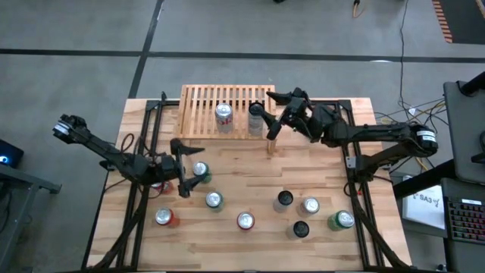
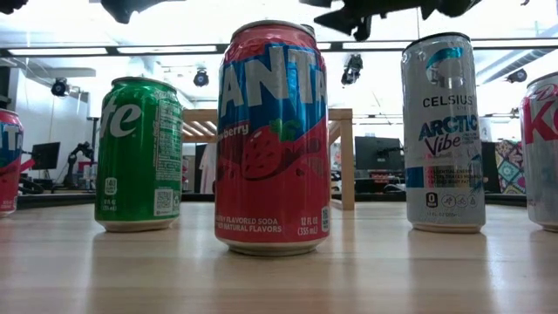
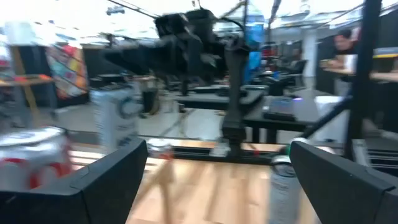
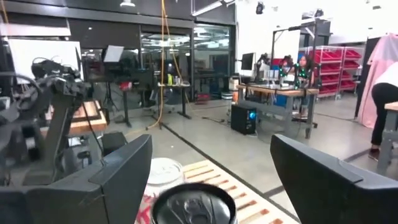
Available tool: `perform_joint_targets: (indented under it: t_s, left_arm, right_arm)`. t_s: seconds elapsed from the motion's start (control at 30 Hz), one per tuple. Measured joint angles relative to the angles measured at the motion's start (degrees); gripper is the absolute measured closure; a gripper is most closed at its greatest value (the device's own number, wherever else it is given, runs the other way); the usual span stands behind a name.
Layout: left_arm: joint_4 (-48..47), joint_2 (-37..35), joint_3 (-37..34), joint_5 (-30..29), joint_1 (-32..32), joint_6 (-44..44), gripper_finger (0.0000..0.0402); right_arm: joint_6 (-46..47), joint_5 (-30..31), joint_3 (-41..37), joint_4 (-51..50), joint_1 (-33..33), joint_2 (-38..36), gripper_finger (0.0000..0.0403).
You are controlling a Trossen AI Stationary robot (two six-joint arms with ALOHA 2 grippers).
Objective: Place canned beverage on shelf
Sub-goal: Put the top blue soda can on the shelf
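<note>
The light-wood slatted shelf stands at the table's far side. A red-and-white can and a black-topped grey can stand upright on its slatted top. My right gripper is open at the shelf's right end. Its fingers stand on either side of the grey can's top without touching it. My left gripper is open and empty at the table's left middle. A green can stands on the table just ahead of its fingertips. The left wrist view shows nothing between its fingers.
Several more cans stand on the table's near half, among them a silver-topped one, a red one, a black-topped grey one and a green one. The low view shows a red Fanta can close up. A person stands in the room.
</note>
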Motion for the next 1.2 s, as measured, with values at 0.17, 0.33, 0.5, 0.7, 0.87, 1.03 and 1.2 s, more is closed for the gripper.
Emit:
perform_joint_targets:
  t_s: [0.17, 0.33, 0.5, 0.7, 0.87, 1.03, 1.2]
  left_arm:
    - [3.4, 4.1, 0.7, 0.6, 0.0, -4.0, 0.0022]
    - [7.2, 9.4, 2.6, 0.5, 0.0, -4.5, 0.0022]
    - [7.2, 14.1, 5.8, 0.4, 0.0, -6.0, 0.0022]
    - [6.1, 18.8, 9.4, 0.4, -0.1, -6.5, 0.0022]
    - [2.7, 21.5, 12.9, 0.0, -0.1, -6.5, 0.0022]
    - [-1.5, 22.9, 16.0, -0.5, -0.1, -6.5, 0.0022]
    - [-4.3, 23.6, 17.8, -0.6, -0.1, -6.5, 0.0022]
  right_arm:
    - [-0.2, -0.4, 3.1, -8.2, 1.5, -1.2, 0.0087]
    - [-1.1, -0.4, 7.2, -14.9, 3.3, -1.3, 0.0087]
    - [-2.5, -0.4, 10.9, -20.4, 5.0, -1.3, 0.0087]
    - [-2.6, -0.4, 15.2, -27.7, 6.7, -1.3, 0.0087]
    - [-0.6, -0.3, 18.9, -38.0, 8.7, -1.3, 0.0088]
    - [0.1, -0.3, 20.9, -44.3, 11.0, -1.3, 0.01]
    - [0.1, -0.2, 21.4, -46.8, 12.5, -1.3, 0.012]
